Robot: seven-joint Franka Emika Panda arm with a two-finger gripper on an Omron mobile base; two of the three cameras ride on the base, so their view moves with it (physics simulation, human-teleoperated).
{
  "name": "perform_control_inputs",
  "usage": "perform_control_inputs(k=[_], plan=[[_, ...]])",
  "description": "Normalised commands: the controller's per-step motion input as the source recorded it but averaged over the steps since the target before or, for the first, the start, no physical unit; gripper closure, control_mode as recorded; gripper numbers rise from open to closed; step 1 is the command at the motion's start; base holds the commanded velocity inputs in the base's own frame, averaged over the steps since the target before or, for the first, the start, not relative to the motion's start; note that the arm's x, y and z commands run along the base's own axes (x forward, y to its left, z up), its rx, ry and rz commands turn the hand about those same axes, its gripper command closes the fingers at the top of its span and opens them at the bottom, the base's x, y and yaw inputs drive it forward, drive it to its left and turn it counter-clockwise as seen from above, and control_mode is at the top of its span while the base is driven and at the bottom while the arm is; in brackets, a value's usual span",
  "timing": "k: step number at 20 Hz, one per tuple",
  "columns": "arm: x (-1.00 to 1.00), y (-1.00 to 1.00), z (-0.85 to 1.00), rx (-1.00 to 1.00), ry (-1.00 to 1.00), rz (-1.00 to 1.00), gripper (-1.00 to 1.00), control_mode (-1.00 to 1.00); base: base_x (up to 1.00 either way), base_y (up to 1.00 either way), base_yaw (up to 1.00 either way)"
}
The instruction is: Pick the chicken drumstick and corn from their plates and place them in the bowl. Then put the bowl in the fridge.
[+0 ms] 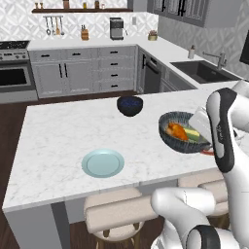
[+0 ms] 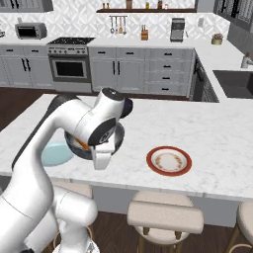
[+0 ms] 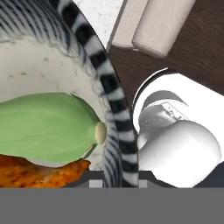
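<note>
- In the hand view, the ribbed blue-grey rim of the wide dark grey bowl (image 3: 111, 94) ran up the middle, passing straight between the finger tips of the end effector (image 3: 120, 181), which was clamped on that rim.
- Inside the bowl's speckled light grey interior lay the pale yellow-green cob of corn (image 3: 48, 127), with the glossy orange-brown chicken drumstick (image 3: 39, 173) touching it on one side.
- From the left base view the bowl (image 1: 175, 141) was held tilted in the air above the front edge of the white marble table (image 1: 58, 141), with the drumstick (image 1: 177, 131) and corn (image 1: 193, 133) side by side in it.
- The plain pale light-blue round plate (image 1: 102, 163) lay near the table's front edge, well apart from the bowl.
- The white round plate with a red-orange rim (image 2: 169, 160) lay near the front edge, to the right of the bowl (image 2: 118, 141).
- A smaller dark navy-blue bowl (image 1: 130, 105) stood farther back.
- Padded beige stools (image 2: 165, 217) stood tucked under the front edge.
</note>
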Motion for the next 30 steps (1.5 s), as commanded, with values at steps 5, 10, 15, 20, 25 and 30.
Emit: perform_control_inputs(k=[5,10,15,20,25,30], plan=[[-0.35,0.23,0.26,-0.01,0.0,0.0,1.0,-1.0,0.0,0.0,0.0],[-0.51,0.49,0.1,0.0,0.0,0.0,1.0,-1.0,0.0,0.0,0.0],[0.0,0.0,0.0,0.0,0.0,0.0,1.0,1.0,-0.71,0.22,0.0],[0.0,0.0,0.0,0.0,0.0,0.0,1.0,1.0,-0.68,0.97,0.06],[0.0,0.0,0.0,0.0,0.0,0.0,1.0,1.0,-0.16,1.0,0.07],[0.0,0.0,0.0,0.0,0.0,0.0,1.0,1.0,0.0,1.0,0.06]])
